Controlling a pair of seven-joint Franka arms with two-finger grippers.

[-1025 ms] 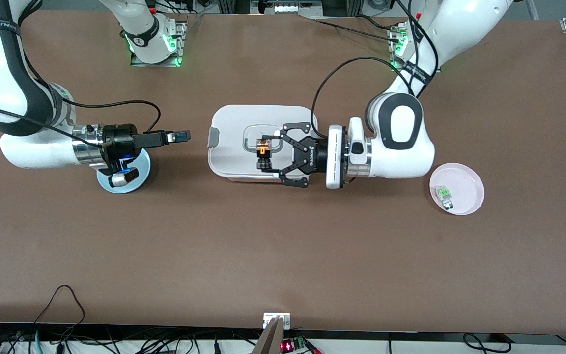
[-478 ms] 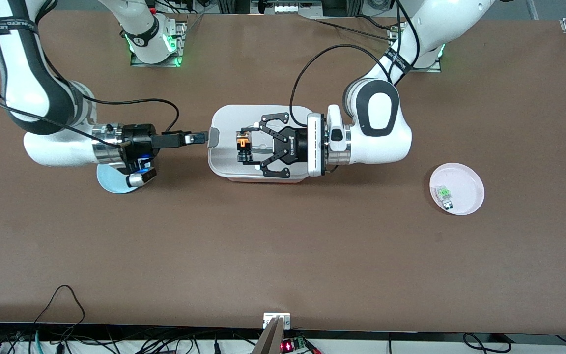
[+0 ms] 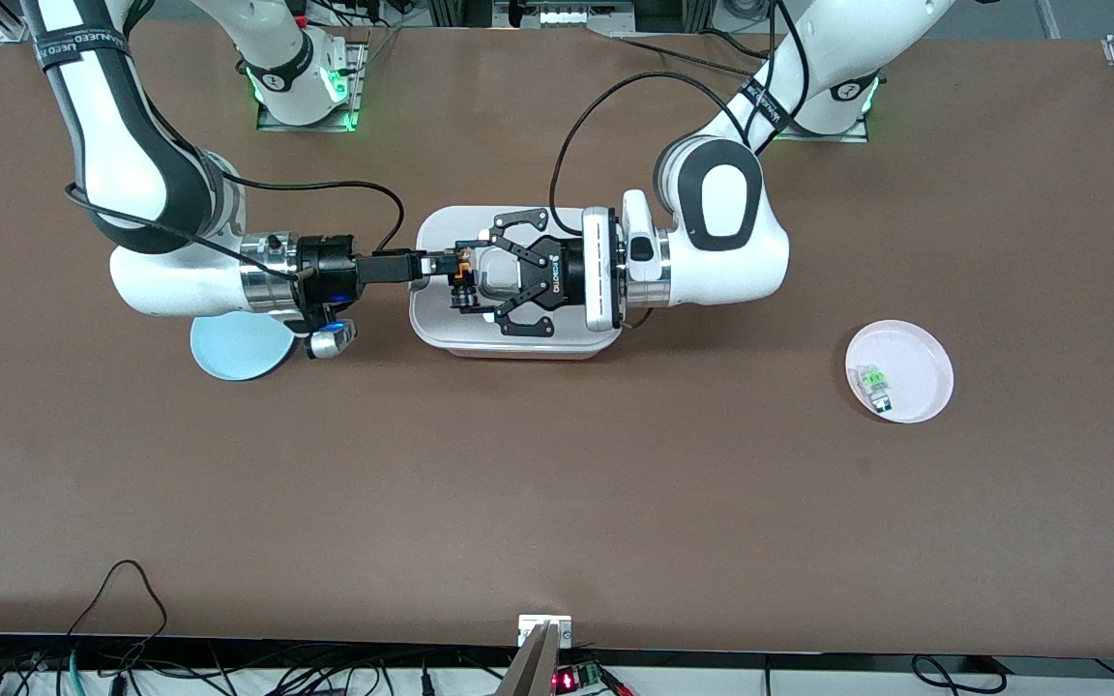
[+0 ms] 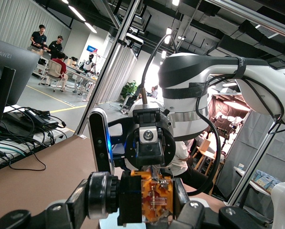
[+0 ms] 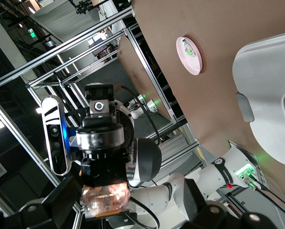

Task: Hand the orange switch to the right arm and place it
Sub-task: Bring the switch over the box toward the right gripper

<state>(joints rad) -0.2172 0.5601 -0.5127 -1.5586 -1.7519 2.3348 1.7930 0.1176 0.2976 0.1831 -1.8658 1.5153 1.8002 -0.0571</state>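
Orange switch (image 3: 461, 277) clamped in left gripper (image 3: 468, 278) over white lidded box (image 3: 441, 324), met by right gripper (image 3: 433, 264) with jaws spread at handover; next: close right, release left.

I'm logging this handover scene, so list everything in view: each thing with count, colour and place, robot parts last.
orange switch: one, orange and black, held in the air over the white box.
white box: one, white with grey latch, mid-table.
blue plate: one, light blue, toward the right arm's end.
pink plate: one, pale pink, toward the left arm's end.
clear-and-green part: one, on the pink plate.
left claw: one, black, shut on the orange switch.
right claw: one, black, open, at the switch, over the box's edge.
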